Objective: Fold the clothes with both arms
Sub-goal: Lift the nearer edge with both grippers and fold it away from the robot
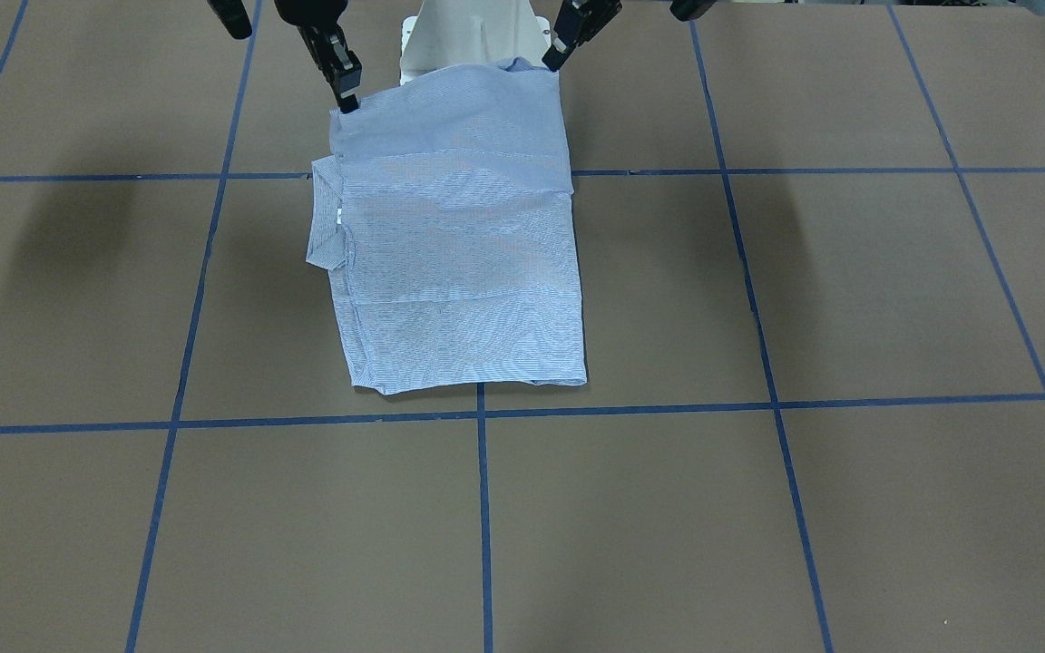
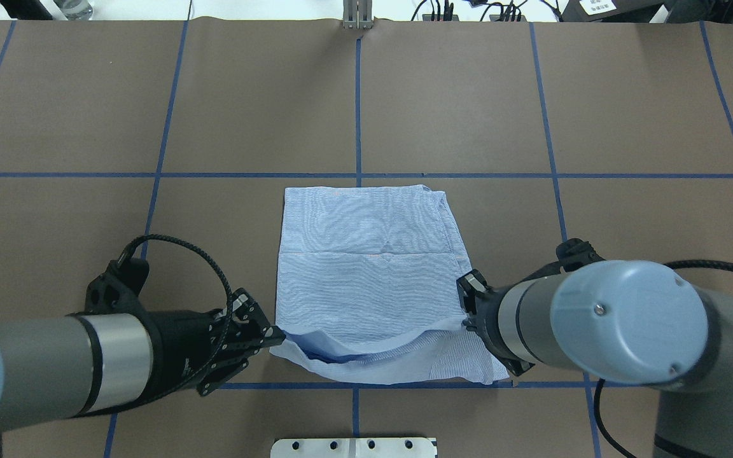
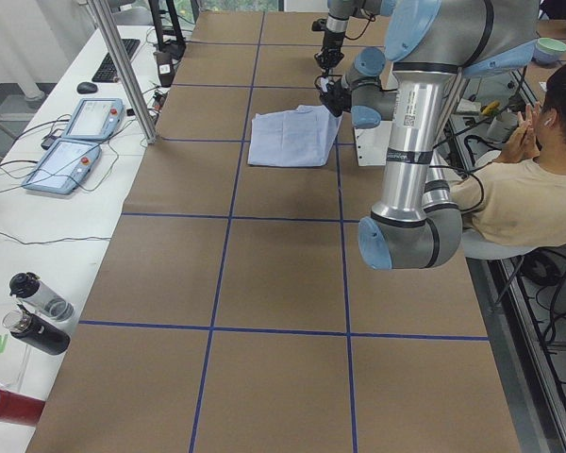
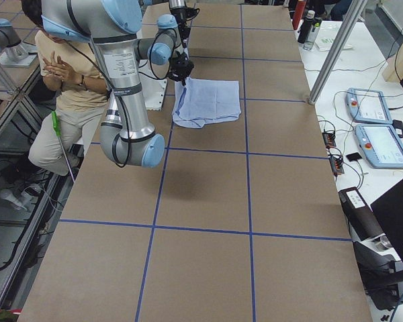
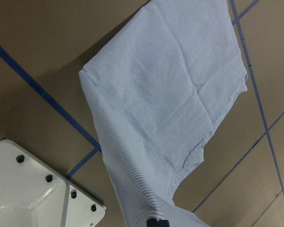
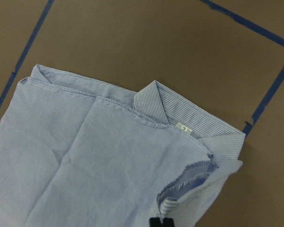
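Front-facing view: the striped button-up shirt [image 1: 459, 245] lies folded into a rectangle on the brown counter [image 1: 849, 290], slightly toward 12 o'clock from the middle. Its collar points to 9 o'clock. At 12 o'clock, the right gripper [image 1: 347, 102] is pinched shut on one corner of the shirt's edge nearest the robot. The left gripper [image 1: 550, 63] is closed on the other corner. The white pedestal base [image 1: 473, 41] sits between them.

Overhead view: the shirt sits a little toward 6 o'clock from centre. Its edge nearest the robot is raised off the counter and sags between the two grippers, showing a shadowed pocket beneath. The left gripper comes in from 8 o'clock. The right gripper comes in from 4 o'clock, and its fingertips are mostly hidden behind the wrist.

Left side view: the shirt lies toward 12 o'clock, beyond the large near arm. A seated person [image 3: 524, 193] is at 3 o'clock and two teach pendants [image 3: 75, 142] are at 9 o'clock.

Right side view: the shirt is at 12 o'clock, with its robot-side edge lifted.

Left wrist view: cloth runs up from the dark fingertips at 6 o'clock and spreads flat toward 1 o'clock.

Right wrist view: a bunched corner is clamped at 6 o'clock. The collar [image 6: 151, 97] and the white neck label [image 6: 183, 128] lie near the centre.
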Tool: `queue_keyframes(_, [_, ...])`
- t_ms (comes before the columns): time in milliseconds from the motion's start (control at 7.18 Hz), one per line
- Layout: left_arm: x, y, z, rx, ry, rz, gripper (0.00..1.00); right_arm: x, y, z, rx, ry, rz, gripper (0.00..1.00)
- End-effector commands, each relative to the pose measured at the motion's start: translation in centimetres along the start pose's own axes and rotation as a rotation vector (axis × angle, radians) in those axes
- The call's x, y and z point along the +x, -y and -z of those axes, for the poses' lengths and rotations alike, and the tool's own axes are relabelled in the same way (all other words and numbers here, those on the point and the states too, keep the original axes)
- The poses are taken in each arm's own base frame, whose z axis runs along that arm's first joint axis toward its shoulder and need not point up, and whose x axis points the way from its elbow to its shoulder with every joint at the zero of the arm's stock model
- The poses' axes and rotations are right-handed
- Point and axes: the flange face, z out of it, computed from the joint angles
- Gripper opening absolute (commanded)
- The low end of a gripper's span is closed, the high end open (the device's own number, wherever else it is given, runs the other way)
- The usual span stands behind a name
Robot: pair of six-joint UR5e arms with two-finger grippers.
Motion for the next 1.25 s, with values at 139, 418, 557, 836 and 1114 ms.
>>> queue_keyframes(139, [4.0, 3.9, -4.1, 0.078, 0.001, -0.056, 0.00, -4.7, 2.2, -2.7, 0.065, 0.013, 0.019, 0.00])
queue_keyframes(418, [5.1, 6.2, -6.9, 0.133, 0.013, -0.081, 0.00, -6.7, 3.5, -5.7, 0.051, 0.013, 0.009, 0.00])
queue_keyframes(557, [6.3, 7.1, -7.9, 0.156, 0.006, -0.077, 0.00, -7.7, 4.1, -6.6, 0.056, 0.024, 0.002, 0.00])
queue_keyframes(836, [7.6, 9.1, -10.2, 0.202, 0.017, -0.100, 0.00, -10.0, 5.0, -7.3, 0.078, 0.023, 0.016, 0.00])
queue_keyframes(1114, [8.5, 11.2, -11.1, 0.234, 0.009, -0.102, 0.00, -11.1, 5.8, -8.5, 0.091, 0.010, 0.037, 0.00])
